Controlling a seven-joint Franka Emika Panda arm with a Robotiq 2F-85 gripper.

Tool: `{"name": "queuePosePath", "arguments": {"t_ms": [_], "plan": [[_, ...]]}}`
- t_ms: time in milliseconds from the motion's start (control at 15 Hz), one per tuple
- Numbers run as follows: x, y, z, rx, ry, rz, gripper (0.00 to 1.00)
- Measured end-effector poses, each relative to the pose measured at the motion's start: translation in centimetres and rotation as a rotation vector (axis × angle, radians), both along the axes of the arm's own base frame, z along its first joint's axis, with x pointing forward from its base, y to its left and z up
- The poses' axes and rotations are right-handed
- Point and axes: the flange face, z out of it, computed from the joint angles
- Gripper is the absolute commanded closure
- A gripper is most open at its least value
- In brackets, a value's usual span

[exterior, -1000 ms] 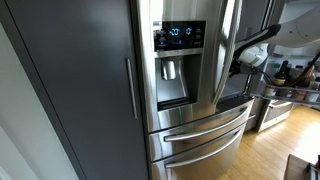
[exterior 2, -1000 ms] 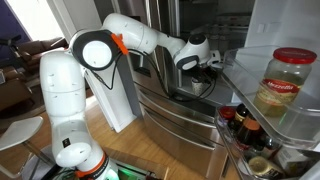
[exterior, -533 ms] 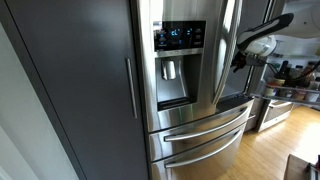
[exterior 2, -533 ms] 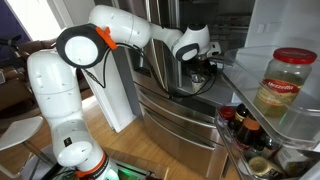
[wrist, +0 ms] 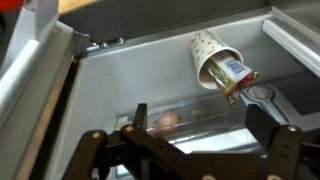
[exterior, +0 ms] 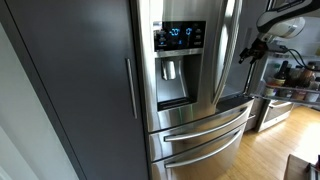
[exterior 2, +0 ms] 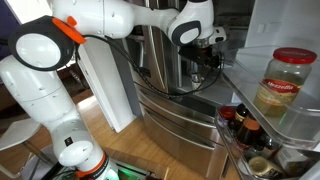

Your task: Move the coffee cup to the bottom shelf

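Observation:
The coffee cup (wrist: 212,58) is a white paper cup with small red dots. It stands upright on a grey fridge shelf (wrist: 130,75) in the wrist view, its mouth facing me with a colourful wrapper stuck in it. My gripper (wrist: 200,125) is open and empty, its two dark fingers below and in front of the cup, not touching it. In both exterior views the gripper (exterior: 250,50) (exterior 2: 212,45) is raised at the open fridge; the cup shows just below it in the second.
A clear drawer (wrist: 175,118) with roundish food sits below the shelf. The open fridge door holds a red-lidded jar (exterior 2: 283,85) and several bottles (exterior 2: 245,130). The steel fridge front has a dispenser (exterior: 178,62) and freezer drawers (exterior: 205,130).
The arm has lifted; the gripper has moved upward along the fridge opening in both exterior views.

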Motion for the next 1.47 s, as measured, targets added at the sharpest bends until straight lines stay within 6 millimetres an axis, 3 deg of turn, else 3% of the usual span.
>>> {"name": "queuePosePath", "arguments": {"t_ms": [400,1467], "plan": [[-3.1,1.5,1.6,-0.002,0.156,-0.055,0.00],[-10.4,4.3,4.1,0.059,0.038,-0.168,0.00]]}}
